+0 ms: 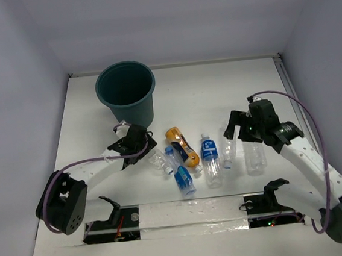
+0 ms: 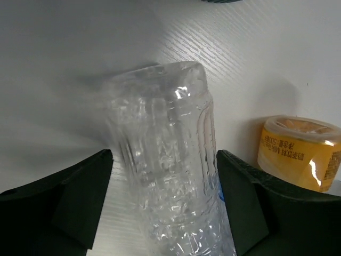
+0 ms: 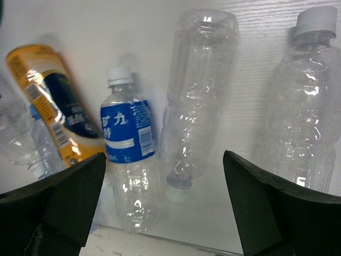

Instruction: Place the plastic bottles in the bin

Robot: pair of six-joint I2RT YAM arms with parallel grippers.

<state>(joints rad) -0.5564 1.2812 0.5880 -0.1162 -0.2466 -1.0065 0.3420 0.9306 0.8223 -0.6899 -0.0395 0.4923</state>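
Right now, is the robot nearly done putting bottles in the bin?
No. No bottle shows in the bin; all six bottles lie on the table. The left gripper straddles one clear bottle, jaws open. The right gripper hangs open above others. All six remain.

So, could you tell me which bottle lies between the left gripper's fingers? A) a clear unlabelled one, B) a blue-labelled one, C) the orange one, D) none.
A: a clear unlabelled bottle sits between the fingers of the left gripper, with the orange bottle off to one side.
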